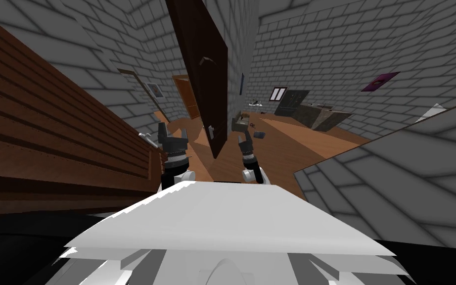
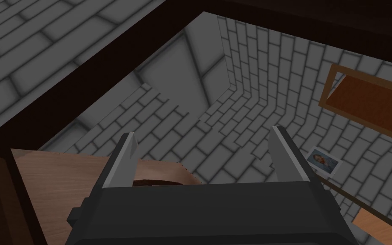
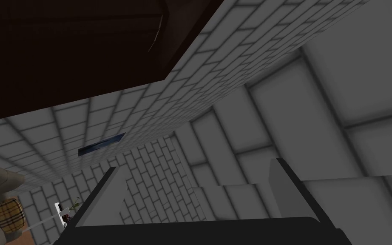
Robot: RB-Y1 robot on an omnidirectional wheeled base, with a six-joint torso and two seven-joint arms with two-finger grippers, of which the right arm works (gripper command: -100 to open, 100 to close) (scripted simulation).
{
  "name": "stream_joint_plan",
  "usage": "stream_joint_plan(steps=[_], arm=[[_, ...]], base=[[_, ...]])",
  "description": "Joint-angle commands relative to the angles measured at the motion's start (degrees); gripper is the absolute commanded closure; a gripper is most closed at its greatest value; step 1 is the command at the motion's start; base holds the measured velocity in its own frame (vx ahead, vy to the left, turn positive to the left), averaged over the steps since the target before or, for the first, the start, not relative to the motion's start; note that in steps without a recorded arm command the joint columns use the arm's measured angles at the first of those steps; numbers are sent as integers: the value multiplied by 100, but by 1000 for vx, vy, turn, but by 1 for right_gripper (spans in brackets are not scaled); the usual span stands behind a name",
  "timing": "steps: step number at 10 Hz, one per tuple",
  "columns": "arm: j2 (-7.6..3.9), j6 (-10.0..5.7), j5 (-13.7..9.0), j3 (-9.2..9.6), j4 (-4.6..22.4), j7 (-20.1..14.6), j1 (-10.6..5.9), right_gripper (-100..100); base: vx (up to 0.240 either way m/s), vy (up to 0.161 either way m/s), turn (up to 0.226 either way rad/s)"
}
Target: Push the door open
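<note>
Fingers (image 2: 123,163) of the left gripper (image 1: 173,132) and the right gripper (image 1: 245,142) stood spread, holding nothing. Just beyond, between them, the door (image 1: 203,74) hung ajar, edge toward the robot: a tall dark-brown slab with a pale lever handle (image 1: 211,132). Rigid and probably heavy, it should swing under a flat push near that handle.

At 12 o'clock: door (image 1: 205,74), edge-on, handle (image 1: 211,132) low on its face. At 11 o'clock, just beside the door: left gripper (image 1: 173,131). At 1 o'clock, on its other side: right gripper (image 1: 245,142). At 9 o'clock: slatted panel (image 1: 49,128). At 3 o'clock: wall (image 1: 395,178).
</note>
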Motion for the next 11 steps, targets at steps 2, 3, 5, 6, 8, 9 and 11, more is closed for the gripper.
stream_joint_plan(steps=[2,3,5,6,8,9,11], arm=[[-20,17,-16,298,293,-79,-196,-100],[-36,45,-27,459,430,-125,-298,-100],[-53,73,-38,621,568,-171,-401,-100],[-65,102,-49,787,709,-219,-507,-100],[-84,145,-65,1037,920,-290,-666,-100],[-91,159,-71,1120,991,-314,-719,-100],[-108,203,-88,1370,1203,-385,-878,-100]], base=[[140,-16,-13],[158,-31,-17],[143,-19,-7],[130,-19,-19],[137,-6,-13],[148,-14,-9],[148,-14,-13]])
